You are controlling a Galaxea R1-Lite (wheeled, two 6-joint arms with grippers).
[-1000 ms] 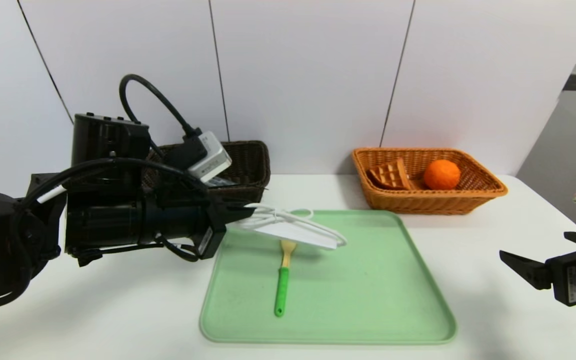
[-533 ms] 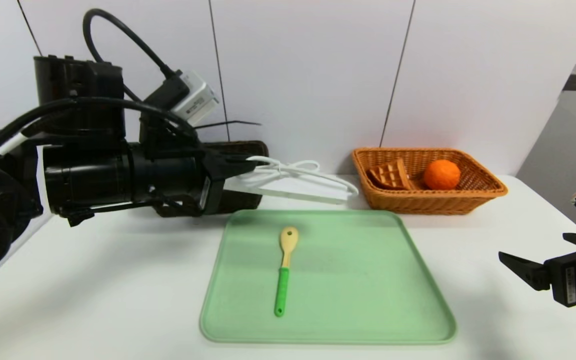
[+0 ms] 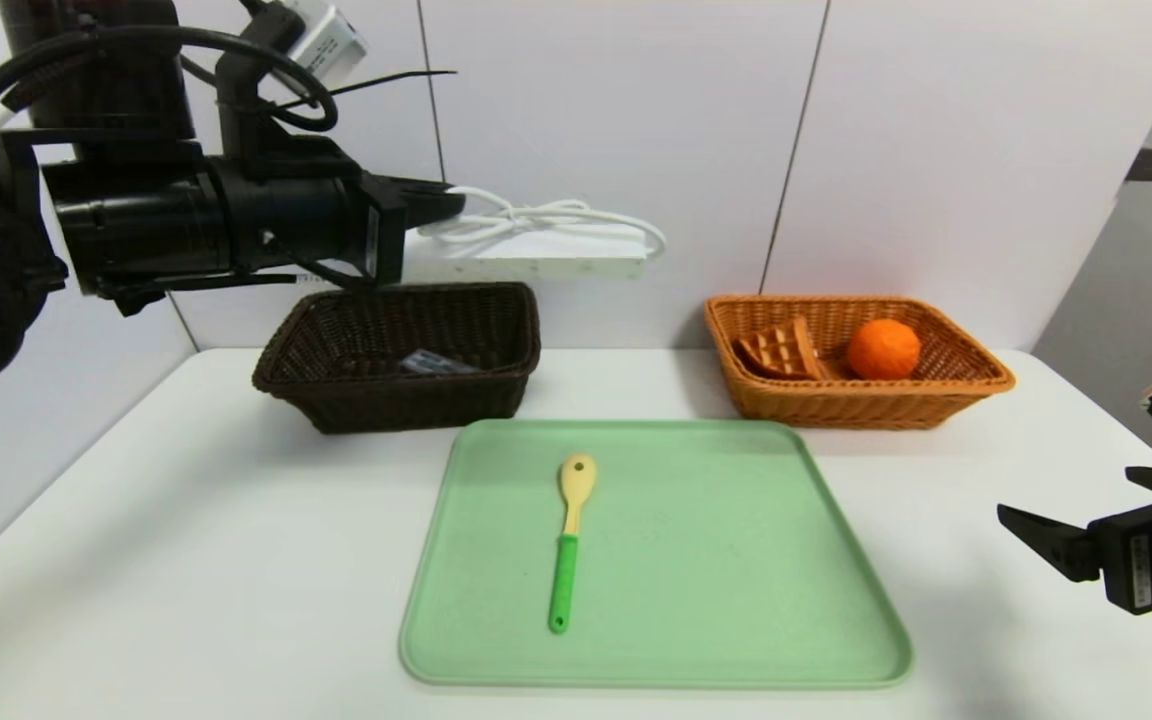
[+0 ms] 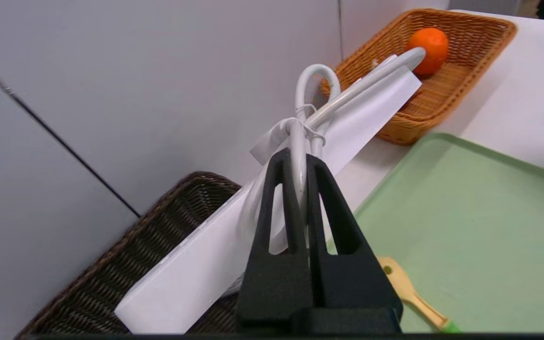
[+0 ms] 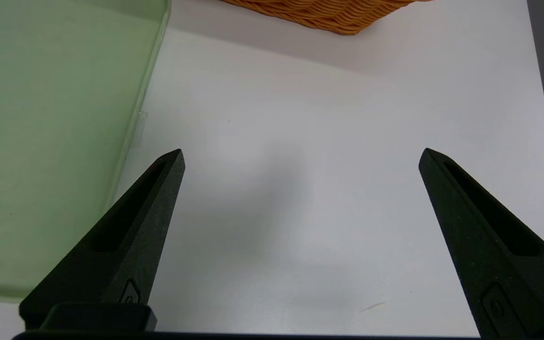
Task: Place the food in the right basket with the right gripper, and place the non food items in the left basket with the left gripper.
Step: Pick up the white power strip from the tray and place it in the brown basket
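Spoon (image 3: 569,530) on tray (image 3: 756,600), left basket (image 3: 496,390) and right basket (image 3: 836,405) behind it, power strip (image 3: 536,262) above left basket.

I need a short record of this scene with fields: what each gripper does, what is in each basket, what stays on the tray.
left gripper: shut on the cord of the white power strip, held in the air above the dark basket
right gripper: open, holds nothing, over the table
dark basket: one small item, unclear
orange basket: orange and waffle
green tray: spoon only
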